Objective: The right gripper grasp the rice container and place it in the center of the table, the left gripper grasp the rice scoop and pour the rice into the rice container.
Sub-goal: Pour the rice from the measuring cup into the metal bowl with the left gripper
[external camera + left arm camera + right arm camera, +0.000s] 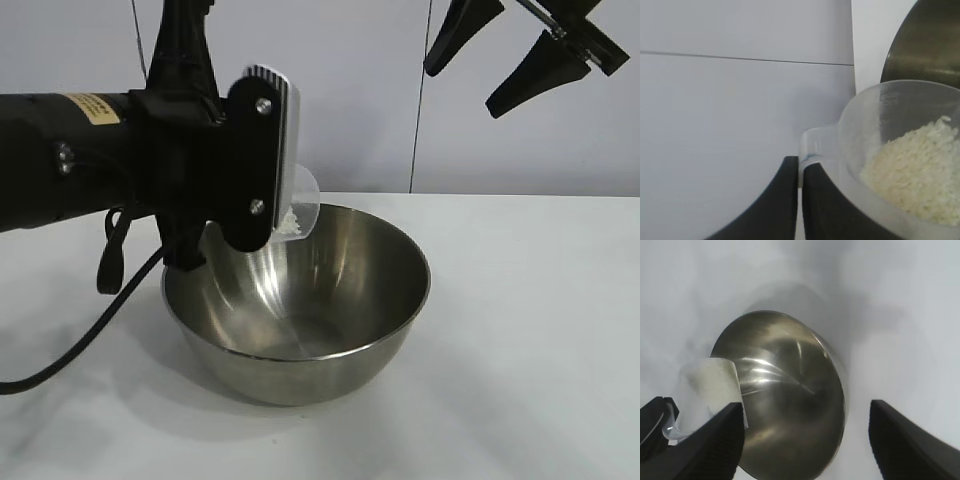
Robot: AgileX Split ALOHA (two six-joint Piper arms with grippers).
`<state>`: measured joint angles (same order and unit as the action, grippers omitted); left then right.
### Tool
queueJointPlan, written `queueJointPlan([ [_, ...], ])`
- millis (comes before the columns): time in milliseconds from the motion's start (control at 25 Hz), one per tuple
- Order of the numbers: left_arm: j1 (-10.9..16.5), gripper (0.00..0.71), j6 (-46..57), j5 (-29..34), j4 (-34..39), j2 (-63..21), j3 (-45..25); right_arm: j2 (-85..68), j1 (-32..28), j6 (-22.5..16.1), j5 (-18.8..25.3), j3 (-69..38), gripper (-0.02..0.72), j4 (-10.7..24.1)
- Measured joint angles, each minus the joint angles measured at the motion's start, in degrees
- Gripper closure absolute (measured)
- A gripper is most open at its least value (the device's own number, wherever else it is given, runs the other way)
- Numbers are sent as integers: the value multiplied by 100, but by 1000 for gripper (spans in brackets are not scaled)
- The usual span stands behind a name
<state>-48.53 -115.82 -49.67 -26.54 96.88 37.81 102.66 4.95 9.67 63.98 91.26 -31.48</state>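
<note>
— Black fingers (790,200) pinched on what?
— The rice scoop (900,150) tab; the left gripper (799,172), arm level, tips it above the rice container (300,320), rice (915,175) heaped inside the scoop.
— And the container?
— On the table (540,330). The right gripper (505,60) hangs high above, fingers spread, holding nothing.

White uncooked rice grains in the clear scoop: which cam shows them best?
Left wrist view. The heap of white uncooked rice grains fills the tilted translucent plastic scoop, close and unobstructed. The exterior view shows only a small white patch through the scoop wall above the steel bowl. The right wrist view shows no grains.
</note>
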Motion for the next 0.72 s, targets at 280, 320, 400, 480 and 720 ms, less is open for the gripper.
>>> queueJointPlan([
  [280,-423,701,-1289,-971,-647,0,252,0,0,0,-12,0,216,0],
  [320,-462,701,-1398,-991,-655,0,252,0,0,0,-12,0,216,0],
  [400,-486,701,-1562,-991,-668,0,252,0,0,0,-12,0,216,0],
  [480,-493,701,-1693,-948,-634,0,252,0,0,0,-12,0,216,0],
  [720,-493,701,-2213,-668,-254,0,252,0,0,0,-12,0,216,0],
])
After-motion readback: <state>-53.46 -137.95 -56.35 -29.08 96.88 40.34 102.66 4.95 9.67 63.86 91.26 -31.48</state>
